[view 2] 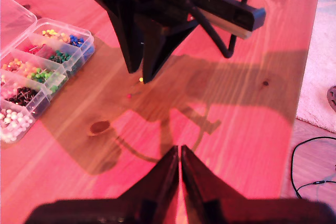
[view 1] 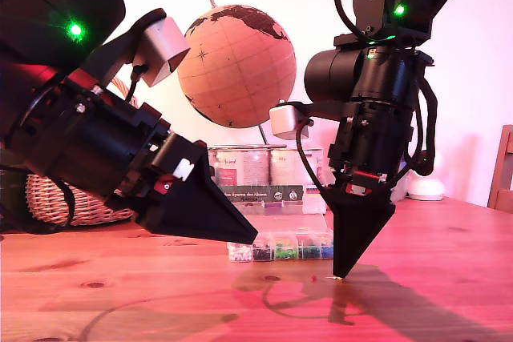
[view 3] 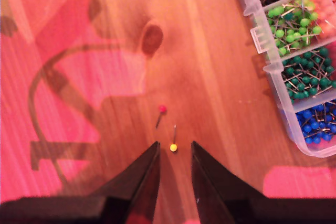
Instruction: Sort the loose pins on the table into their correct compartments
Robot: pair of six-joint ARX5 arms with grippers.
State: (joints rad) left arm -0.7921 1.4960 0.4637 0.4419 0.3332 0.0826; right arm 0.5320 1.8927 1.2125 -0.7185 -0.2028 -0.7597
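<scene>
Yellow pin (view 3: 173,147): lies flat on the worktop (view 3: 79,3), ball head towards my second hand (view 3: 174,157), thin shaft pointing away, just ahead of the gap between the fingertips.
Red pin (view 3: 162,108): a little further out, apart from the yellow one, shaft angled; in my first wrist view both show only as tiny dots, yellow (view 2: 140,80) and red (view 2: 129,96).
Handling, as I judge it: featherweight, stiff steel shaft, smooth round head that will likely roll or skid; too flat to the wood for an easy pinch. Best hold looks to be across the head, or the shaft just behind it, fingertips grazing the wood.
Second hand: tips slightly apart, nothing held, poised point-down at the worktop over the yellow pin; in the exterior view it (view 1: 343,276) stands right of centre.
First hand (view 2: 179,153): tips pressed together or nearly so, nothing between them, hanging above the wood well back from the pins.
Box (view 3: 273,66): clear, lid open, sections of white, dark, green, blue and mixed colours; it sits near the pins, beside my second hand.
Risk: a nudge could flick a pin away.
</scene>
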